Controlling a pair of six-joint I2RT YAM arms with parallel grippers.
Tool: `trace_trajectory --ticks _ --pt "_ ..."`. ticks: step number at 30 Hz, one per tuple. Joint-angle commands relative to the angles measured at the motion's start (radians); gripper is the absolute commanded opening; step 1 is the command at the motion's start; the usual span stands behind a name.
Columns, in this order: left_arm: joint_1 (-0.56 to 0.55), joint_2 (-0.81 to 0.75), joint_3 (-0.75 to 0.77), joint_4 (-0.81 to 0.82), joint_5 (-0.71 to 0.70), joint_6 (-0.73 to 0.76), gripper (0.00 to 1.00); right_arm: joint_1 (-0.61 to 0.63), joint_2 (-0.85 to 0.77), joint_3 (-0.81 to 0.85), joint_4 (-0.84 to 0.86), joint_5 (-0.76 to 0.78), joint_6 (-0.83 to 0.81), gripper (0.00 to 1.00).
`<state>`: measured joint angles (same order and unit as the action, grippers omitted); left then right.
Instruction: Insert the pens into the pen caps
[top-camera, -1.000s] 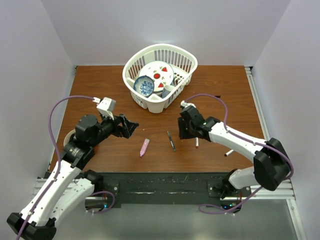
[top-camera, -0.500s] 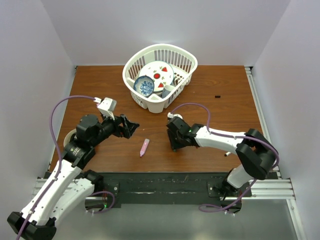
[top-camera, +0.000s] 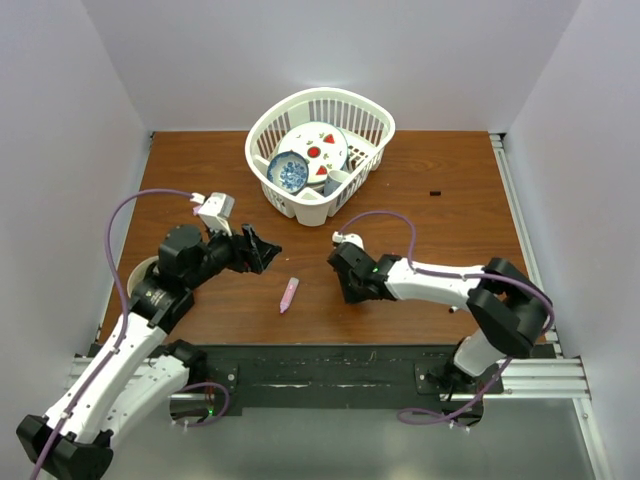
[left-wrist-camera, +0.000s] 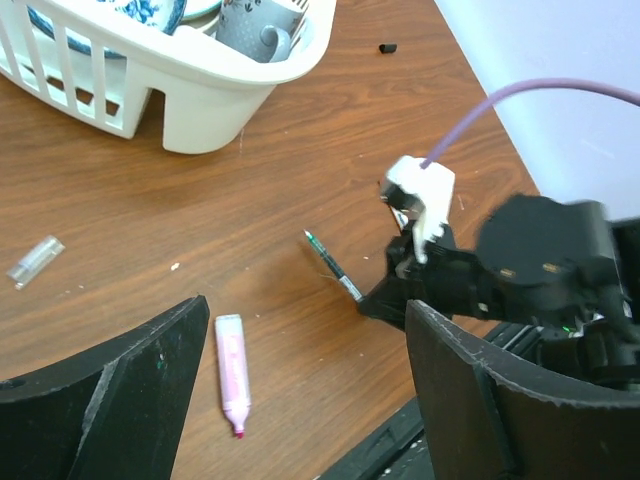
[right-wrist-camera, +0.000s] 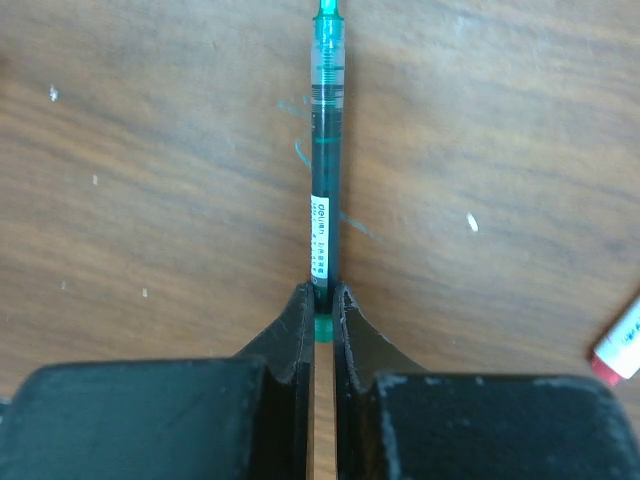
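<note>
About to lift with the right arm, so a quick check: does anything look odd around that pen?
Yes. Faint teal ink streaks mark the table just left of the dark pen, possibly from its uncapped tip. The right gripper pinches the pen only at its very end, so it may pivot when lifted.

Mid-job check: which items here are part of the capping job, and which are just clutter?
Job: dark pen, pinched by right gripper; pink marker; black cap; pale cap.
Clutter: white basket; plates, bowl and mug inside it.
</note>
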<state>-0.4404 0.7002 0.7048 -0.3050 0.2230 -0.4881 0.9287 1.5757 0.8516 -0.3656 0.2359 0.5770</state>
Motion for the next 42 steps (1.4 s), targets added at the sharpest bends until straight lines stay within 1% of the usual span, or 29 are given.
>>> trace_trajectory --ticks 1,3,5,10,13,20,22,23,24,26,27,29,30,31,33,34,35,37,41,42 --pt "0.0 0.047 -0.025 0.107 0.039 -0.13 0.82 0.013 -0.205 -0.048 0.082 -0.01 0.029 0.0" --pt "0.0 0.064 -0.047 0.17 0.09 -0.178 0.81 0.021 -0.27 -0.065 0.115 -0.041 0.037 0.0" --pt "0.0 0.09 -0.068 0.248 0.111 -0.211 0.81 0.033 -0.341 -0.069 0.131 -0.07 0.046 0.0" --pt "-0.014 0.174 -0.065 0.375 0.151 -0.248 0.78 0.071 -0.427 -0.057 0.171 -0.121 0.087 0.0" --pt "-0.05 0.234 -0.056 0.409 0.13 -0.251 0.74 0.099 -0.451 -0.037 0.185 -0.125 0.106 0.0" --pt "-0.145 0.355 -0.025 0.454 0.104 -0.265 0.68 0.131 -0.465 0.009 0.201 -0.115 0.115 0.0" --pt "-0.158 0.367 -0.019 0.452 0.102 -0.267 0.62 0.136 -0.464 0.012 0.206 -0.119 0.115 0.0" --pt "-0.159 0.372 -0.018 0.454 0.104 -0.267 0.59 0.137 -0.464 0.014 0.211 -0.121 0.116 0.0" --pt "-0.158 0.374 -0.018 0.454 0.104 -0.267 0.51 0.139 -0.465 0.012 0.215 -0.124 0.116 0.0" --pt "-0.159 0.371 -0.016 0.458 0.105 -0.268 0.39 0.142 -0.467 0.007 0.223 -0.132 0.116 0.0" --pt "-0.159 0.369 -0.016 0.464 0.116 -0.271 0.21 0.142 -0.468 0.004 0.234 -0.142 0.116 0.0" --pt "-0.159 0.367 -0.018 0.478 0.133 -0.277 0.0 0.142 -0.465 0.001 0.24 -0.156 0.116 0.02" --pt "-0.159 0.369 -0.019 0.487 0.151 -0.28 0.0 0.142 -0.464 0.0 0.244 -0.161 0.116 0.06" --pt "-0.159 0.364 -0.024 0.498 0.163 -0.287 0.0 0.144 -0.464 -0.003 0.251 -0.174 0.122 0.17" --pt "-0.159 0.361 -0.047 0.544 0.205 -0.297 0.0 0.142 -0.465 -0.014 0.275 -0.184 0.133 0.28" --pt "-0.159 0.357 -0.056 0.561 0.22 -0.303 0.0 0.142 -0.467 -0.017 0.278 -0.187 0.139 0.31" --pt "-0.159 0.355 -0.065 0.572 0.232 -0.306 0.0 0.142 -0.467 -0.022 0.281 -0.182 0.141 0.33" --pt "-0.159 0.354 -0.08 0.592 0.259 -0.31 0.0 0.142 -0.467 -0.026 0.281 -0.172 0.149 0.33" --pt "-0.159 0.338 -0.113 0.638 0.305 -0.328 0.0 0.142 -0.476 -0.045 0.289 -0.155 0.158 0.28" --pt "-0.158 0.332 -0.119 0.667 0.312 -0.334 0.0 0.142 -0.473 -0.046 0.29 -0.15 0.158 0.29"
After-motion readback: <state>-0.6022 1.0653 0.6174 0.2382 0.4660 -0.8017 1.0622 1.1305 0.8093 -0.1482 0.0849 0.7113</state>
